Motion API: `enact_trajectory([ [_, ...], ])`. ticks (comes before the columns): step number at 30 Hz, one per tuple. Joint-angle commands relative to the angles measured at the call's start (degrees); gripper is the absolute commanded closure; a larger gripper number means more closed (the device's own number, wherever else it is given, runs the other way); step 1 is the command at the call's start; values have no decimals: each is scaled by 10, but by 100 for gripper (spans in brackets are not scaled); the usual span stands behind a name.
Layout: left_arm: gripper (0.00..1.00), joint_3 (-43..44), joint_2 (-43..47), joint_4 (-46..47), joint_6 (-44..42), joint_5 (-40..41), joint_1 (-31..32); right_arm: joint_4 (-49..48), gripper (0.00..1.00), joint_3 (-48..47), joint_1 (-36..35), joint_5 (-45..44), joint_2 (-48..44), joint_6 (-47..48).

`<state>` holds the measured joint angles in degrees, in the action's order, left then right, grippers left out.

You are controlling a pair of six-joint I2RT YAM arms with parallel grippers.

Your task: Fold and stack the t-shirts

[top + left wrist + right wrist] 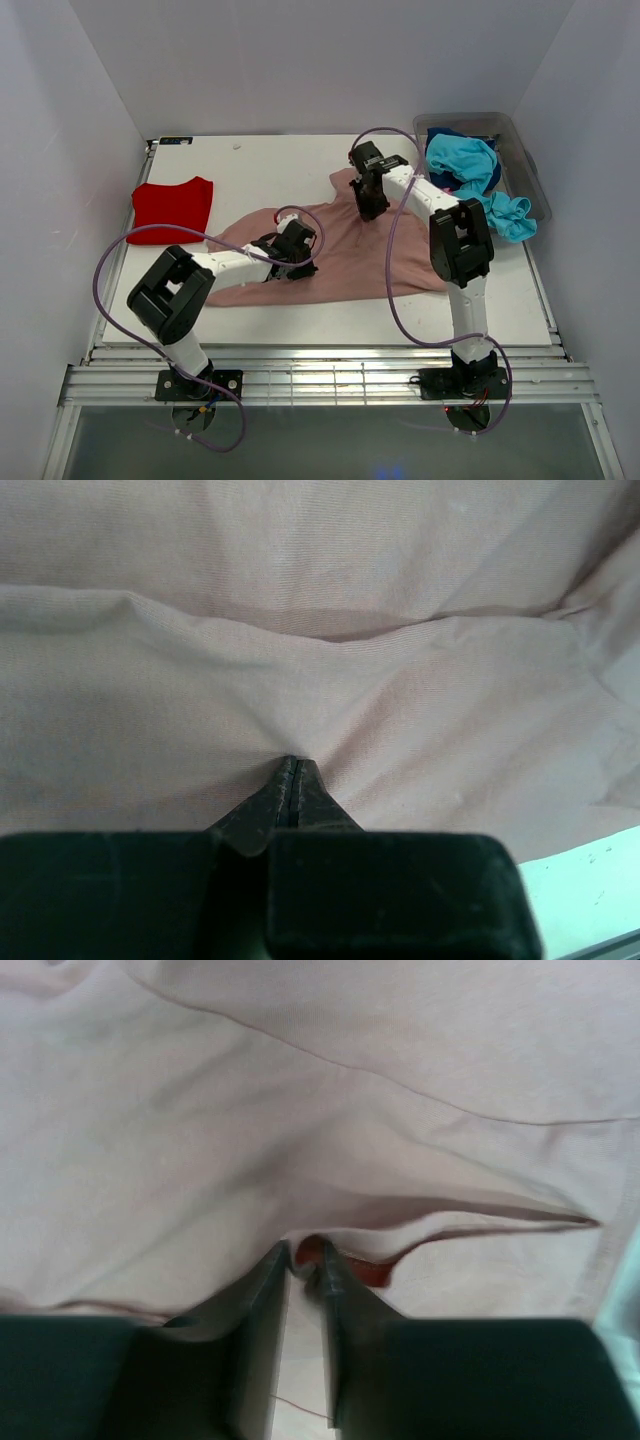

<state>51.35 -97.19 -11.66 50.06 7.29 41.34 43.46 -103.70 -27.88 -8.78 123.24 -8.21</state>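
- Left jaws are squeezed tight together, and a little pinch of the dusty-pink t-shirt (320,660) puckers up right at their tips.
- Right jaws are slightly open at a folded edge of the same shirt. We see a small gap between them.
- From above, we see the dusty-pink t-shirt lying spread out and wrinkly in the middle of the white bench (250,165).
- Our left arm (225,265) reaches to the shirt's left part, and our right arm (425,195) reaches to its far edge.
- We see a red t-shirt (172,208) lying flat at the left side of the bench, apart from the pink one.
- We see a clear grey bin (465,117) at the far right corner of the bench.
- Inside the bin, a turquoise t-shirt (465,165) is bunched up and hangs over the near rim, with a bit of navy cloth (440,133) peeking out behind it.
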Motion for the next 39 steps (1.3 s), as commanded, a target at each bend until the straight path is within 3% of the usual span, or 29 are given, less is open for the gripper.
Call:
enact_trajectory([
  [1, 100, -31, -5, -74, 1, -12, 12, 10, 66, -14, -1, 27, 34, 21],
  [2, 100, -30, -5, -74, 1, -13, 13, 14, 54, -13, -1, 30, 38, 27],
  [6, 100, -20, 9, -85, -6, 3, 22, -7, 46, 18, -1, 20, -3, 28],
  [12, 100, 46, 82, -121, -15, 44, 28, -65, 44, 83, -2, -5, -149, 17],
  [19, 98, 81, 173, -177, -13, 94, 30, -36, 40, 163, -12, -27, -253, -13],
  [21, 98, 69, 190, -207, -13, 117, 30, -29, 54, 211, -13, -26, -262, -19],
  [22, 98, 61, 193, -213, -15, 130, 30, -29, 65, 228, -13, -25, -263, -23],
  [23, 100, 51, 195, -217, -16, 132, 30, -29, 87, 244, -13, -24, -262, -26],
  [24, 100, 27, 195, -221, -16, 133, 30, -27, 92, 259, -13, -20, -258, -28],
  [28, 100, -38, 188, -219, -4, 132, 30, -43, 92, 332, -12, -1, -245, -35],
  [39, 100, -113, 164, -214, 41, 127, 30, -44, 92, 399, -28, 27, -222, -69],
])
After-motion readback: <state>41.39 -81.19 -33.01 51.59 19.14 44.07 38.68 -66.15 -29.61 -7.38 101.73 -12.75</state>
